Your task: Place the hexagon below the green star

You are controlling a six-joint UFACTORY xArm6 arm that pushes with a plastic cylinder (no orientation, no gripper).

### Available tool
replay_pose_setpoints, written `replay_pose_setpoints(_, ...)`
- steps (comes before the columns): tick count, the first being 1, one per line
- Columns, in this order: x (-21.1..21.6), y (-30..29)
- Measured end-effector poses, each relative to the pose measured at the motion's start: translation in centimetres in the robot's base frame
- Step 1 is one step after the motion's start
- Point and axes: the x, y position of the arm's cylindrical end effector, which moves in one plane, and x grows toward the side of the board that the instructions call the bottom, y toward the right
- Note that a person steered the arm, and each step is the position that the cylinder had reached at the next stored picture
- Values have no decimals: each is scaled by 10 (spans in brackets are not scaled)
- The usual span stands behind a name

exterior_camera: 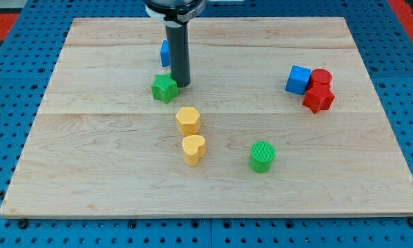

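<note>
The yellow hexagon (188, 120) lies near the board's middle, below and a little right of the green star (164, 88). My tip (182, 84) stands just right of the green star, close to it or touching, and above the hexagon. A yellow heart (194, 149) sits right below the hexagon.
A blue block (165, 53) is partly hidden behind the rod, above the star. A green cylinder (262, 156) lies at lower right of centre. A blue cube (298, 80), a red cylinder (320, 78) and a red star (318, 98) cluster at the right. The wooden board (89, 172) sits on a blue pegboard.
</note>
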Motion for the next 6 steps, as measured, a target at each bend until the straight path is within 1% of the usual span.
replay_pose_setpoints(1, 7, 34)
replay_pose_setpoints(2, 39, 35)
replay_pose_setpoints(3, 82, 59)
replay_pose_setpoints(4, 92, 93)
replay_pose_setpoints(6, 97, 13)
